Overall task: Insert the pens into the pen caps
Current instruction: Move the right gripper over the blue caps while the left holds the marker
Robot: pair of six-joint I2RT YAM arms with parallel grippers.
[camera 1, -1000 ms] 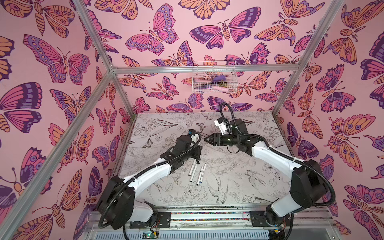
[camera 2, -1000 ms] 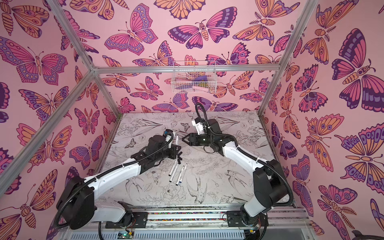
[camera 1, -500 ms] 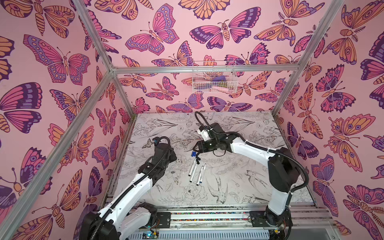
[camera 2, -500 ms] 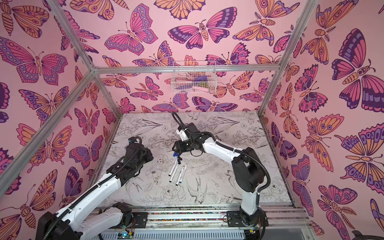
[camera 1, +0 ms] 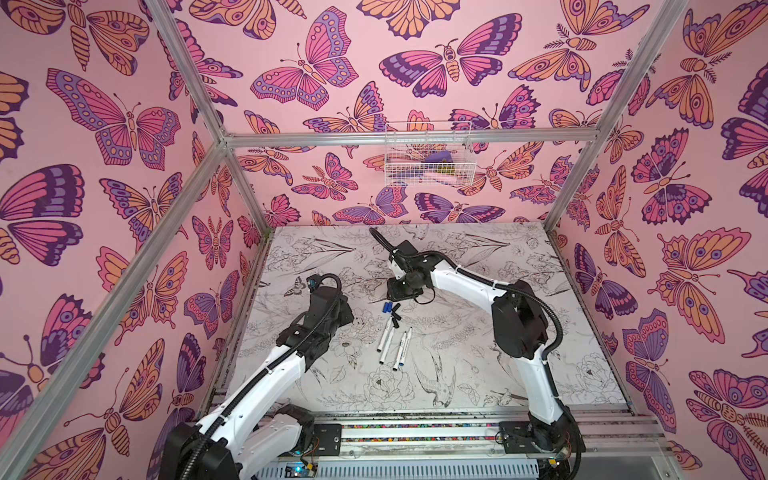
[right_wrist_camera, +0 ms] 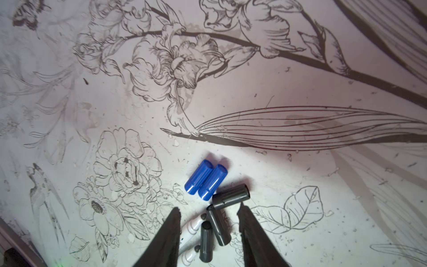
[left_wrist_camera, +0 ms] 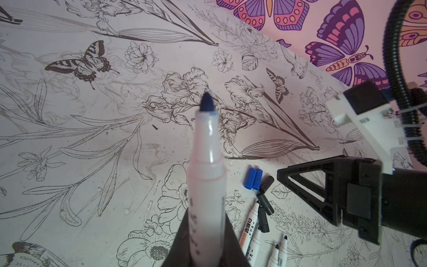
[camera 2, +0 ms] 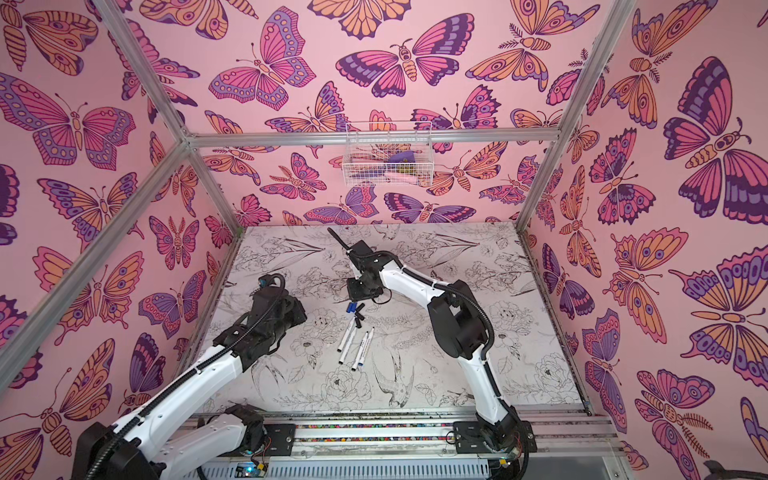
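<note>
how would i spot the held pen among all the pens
On the flower-print table, look left of the pens lying loose to the left gripper. The blue-tipped pen clamped in it is the only one not lying flat, its bare tip sticking out past the fingers.

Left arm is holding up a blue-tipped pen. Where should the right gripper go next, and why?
Probably nudge the right gripper forward onto one of the two blue caps and close there. Its open jaws now straddle the black caps, while the pen clamped in the left gripper has a blue tip, so a blue cap looks like the match.
</note>
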